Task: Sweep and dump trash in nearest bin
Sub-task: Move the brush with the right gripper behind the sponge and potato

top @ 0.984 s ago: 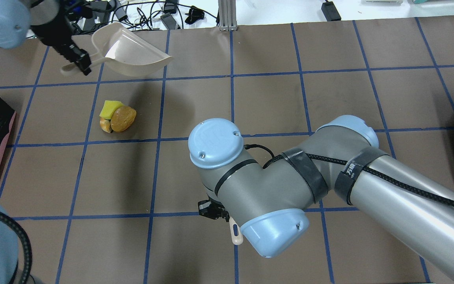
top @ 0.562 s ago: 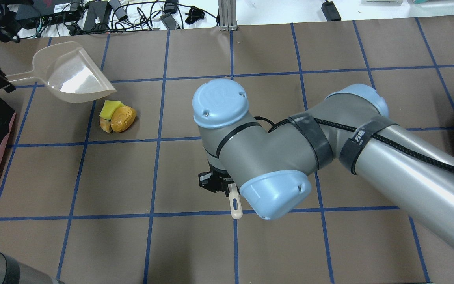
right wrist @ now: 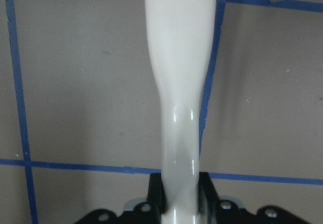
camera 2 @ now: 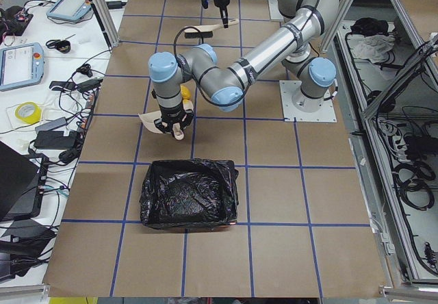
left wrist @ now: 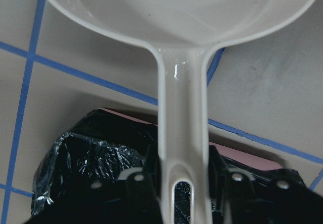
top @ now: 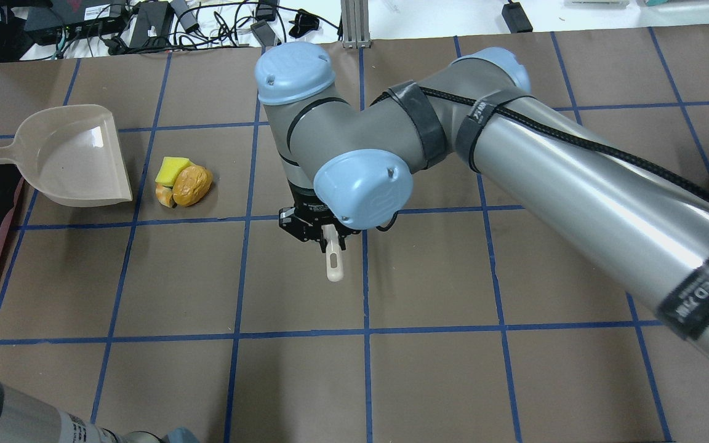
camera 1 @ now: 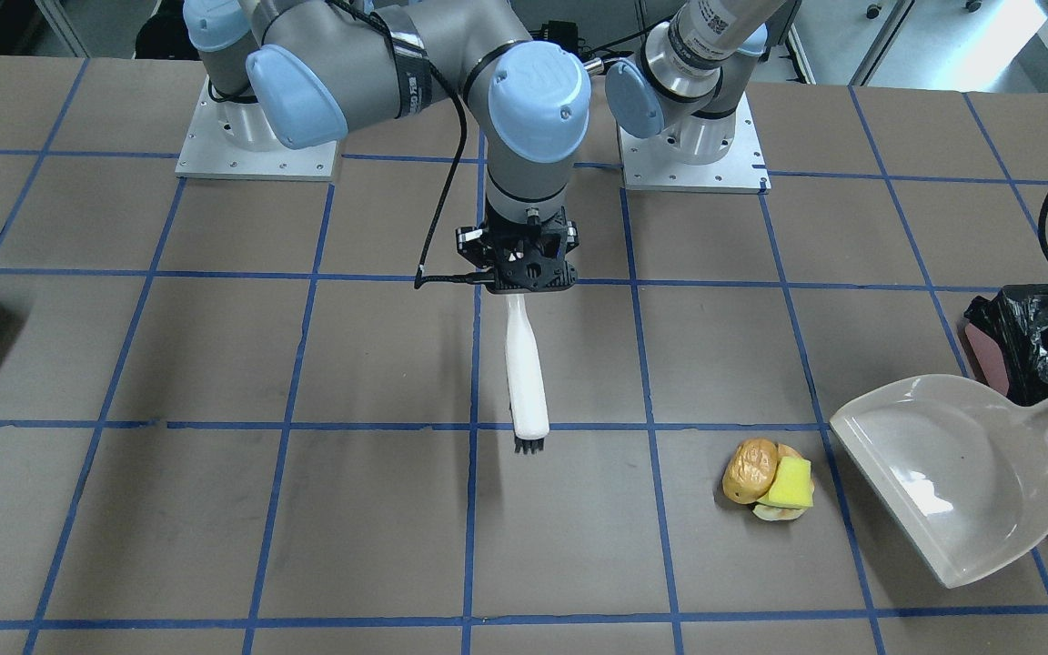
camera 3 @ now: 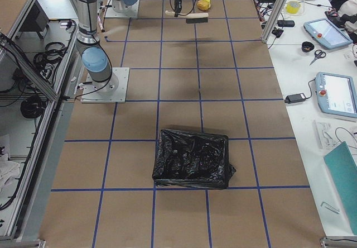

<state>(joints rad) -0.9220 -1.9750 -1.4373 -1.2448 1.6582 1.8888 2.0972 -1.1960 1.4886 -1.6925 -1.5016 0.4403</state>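
So the right gripper [camera 1: 518, 287] is clamped on a white brush [camera 1: 526, 373]. Its long axis points away from the robot's base, and the bristles [camera 1: 524, 445] are at the far end, facing down (can't tell if they touch the table [camera 1: 215, 509] yet). The trash [camera 1: 768, 480] sits off to the robot's left of those bristles, with a clear gap between them. The left gripper [left wrist: 182, 181] is closed on the handle of the dustpan [camera 1: 942, 473], whose open mouth faces the pile from just beside it. The bin [camera 1: 1042, 337] is right behind the pan. I'd guess the brush has to travel sideways, toward the left arm's side.
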